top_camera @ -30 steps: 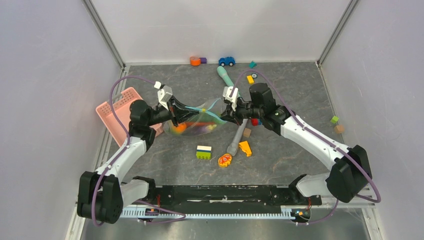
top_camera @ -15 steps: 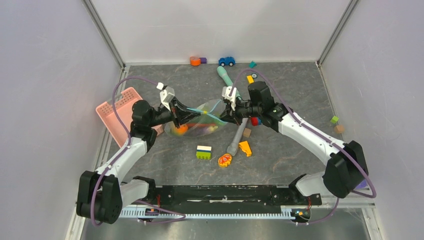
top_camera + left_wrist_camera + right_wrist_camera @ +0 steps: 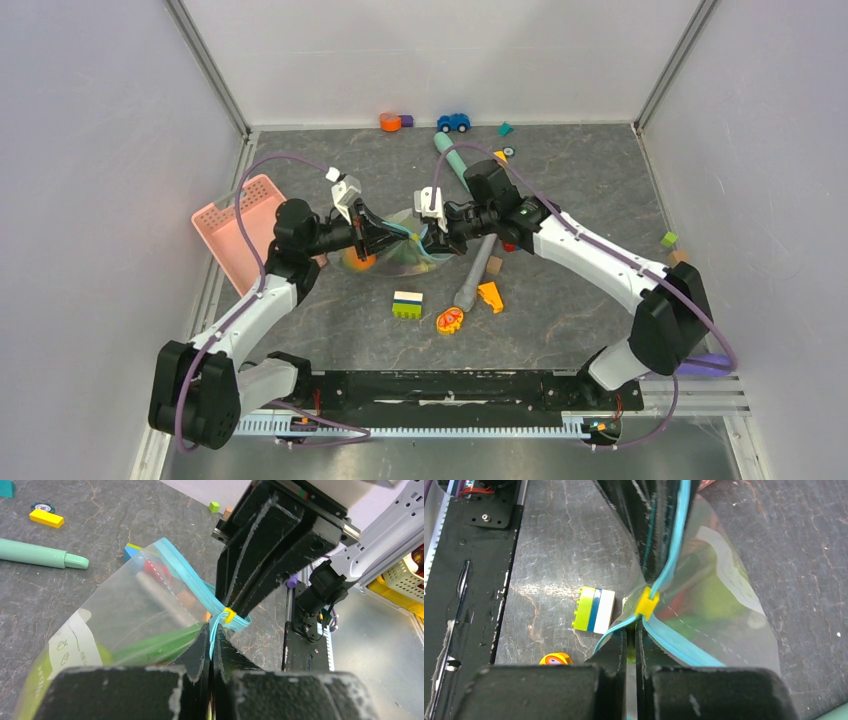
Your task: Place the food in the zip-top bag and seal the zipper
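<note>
— Grey marbled tabletop (image 3: 340, 310), pale walls all round. Where's the bag?
— The bag (image 3: 405, 258) sits mid-tabletop, stretched between the two arms. The food (image 3: 358, 258) is inside; orange and green pieces show through the plastic.
— And the hands?
— The left hand (image 3: 391, 237) is clamped on the zipper (image 3: 185, 570) at the bag's left end. The right hand (image 3: 434, 240) is closed between the zipper's two split strips, just beside the yellow slider (image 3: 646, 602). Their fingertips face each other, nearly meeting.
— Is it sealed?
— On the right hand's side of the slider the teal strip splits in two. Between the hands I can't tell.
— Anything nearby?
— A striped block (image 3: 407, 304) lies just in front of the bag, and a pink basket (image 3: 235, 225) is to its left.
</note>
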Robot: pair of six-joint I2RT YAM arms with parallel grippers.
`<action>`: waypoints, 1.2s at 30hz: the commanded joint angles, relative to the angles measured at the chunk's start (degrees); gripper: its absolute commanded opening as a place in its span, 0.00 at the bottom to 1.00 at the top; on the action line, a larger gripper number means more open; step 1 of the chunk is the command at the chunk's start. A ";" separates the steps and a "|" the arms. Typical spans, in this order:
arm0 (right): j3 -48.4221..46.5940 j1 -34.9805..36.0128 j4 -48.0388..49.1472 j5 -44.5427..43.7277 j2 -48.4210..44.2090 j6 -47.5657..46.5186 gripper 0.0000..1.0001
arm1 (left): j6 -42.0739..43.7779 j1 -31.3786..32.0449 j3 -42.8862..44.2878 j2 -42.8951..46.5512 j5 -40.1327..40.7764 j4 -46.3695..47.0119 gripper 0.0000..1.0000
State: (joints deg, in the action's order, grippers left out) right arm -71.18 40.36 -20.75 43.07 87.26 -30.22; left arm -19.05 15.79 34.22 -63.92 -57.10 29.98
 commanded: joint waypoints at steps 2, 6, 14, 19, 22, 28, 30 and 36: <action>-3.43 2.17 -2.08 1.01 2.04 -4.67 0.03 | 1.23 0.86 2.58 1.94 0.41 0.66 0.02; -2.36 2.18 6.16 -3.03 2.03 3.35 0.04 | 1.29 1.26 2.46 2.03 0.33 0.22 0.02; 0.42 2.14 17.90 -2.20 1.98 13.03 0.12 | 1.58 1.87 1.91 1.75 0.50 0.03 0.02; 0.70 2.18 13.20 0.45 2.79 9.17 0.20 | 1.91 1.88 1.90 1.53 1.07 -0.44 0.02; 1.63 2.15 12.21 -1.12 1.81 7.90 0.26 | 3.03 1.88 1.77 1.60 1.74 -2.04 0.02; 2.05 2.18 9.76 -7.55 -0.70 5.85 0.45 | 4.90 1.90 0.89 2.42 3.35 -4.49 0.02; 1.93 2.17 9.49 -8.45 -1.30 5.98 0.47 | 5.22 1.87 0.68 2.70 3.72 -4.81 0.02; 0.23 2.14 8.53 -12.17 -3.13 6.45 0.57 | 6.65 1.87 0.51 3.88 4.40 -6.88 0.02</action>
State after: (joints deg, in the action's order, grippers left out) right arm -69.17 42.17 -14.04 34.09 87.53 -23.44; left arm -15.66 17.15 34.24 -61.76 -52.71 23.70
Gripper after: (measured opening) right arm 0.546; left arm 0.037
